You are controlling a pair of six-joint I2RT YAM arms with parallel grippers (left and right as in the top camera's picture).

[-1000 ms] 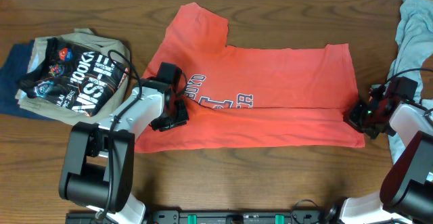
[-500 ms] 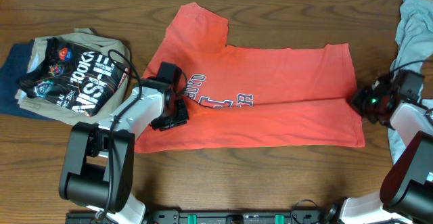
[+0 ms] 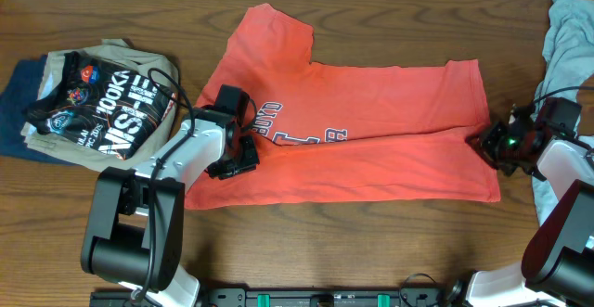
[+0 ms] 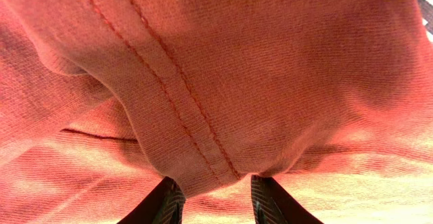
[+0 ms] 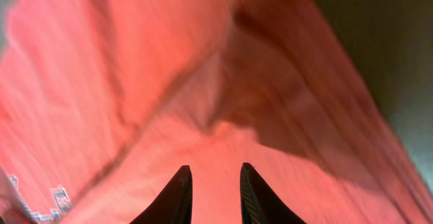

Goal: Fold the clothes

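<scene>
The red-orange T-shirt [image 3: 390, 103] lies spread across the table, its lower part doubled along a crease and its navy-and-white lettering partly showing. My left gripper [image 3: 243, 156] rests on the shirt's left side. In the left wrist view its fingers [image 4: 216, 183] are partly open at a bunched, stitched hem of the shirt [image 4: 237, 61]. My right gripper [image 3: 486, 145] is at the shirt's right edge. In the right wrist view its fingers [image 5: 213, 170] stand close together over tented, blurred red cloth [image 5: 135, 82] and seem to hold it.
A pile with a black white-printed shirt [image 3: 102, 108] over tan [image 3: 116, 52] and navy [image 3: 17, 98] garments sits at the far left. A grey garment [image 3: 566, 38] lies at the right edge. Bare wooden table [image 3: 93, 223] runs along the front.
My right gripper moved up along the shirt's right edge, then slightly back and left. The crease on the right side has tilted upward with it. The left arm has not moved.
</scene>
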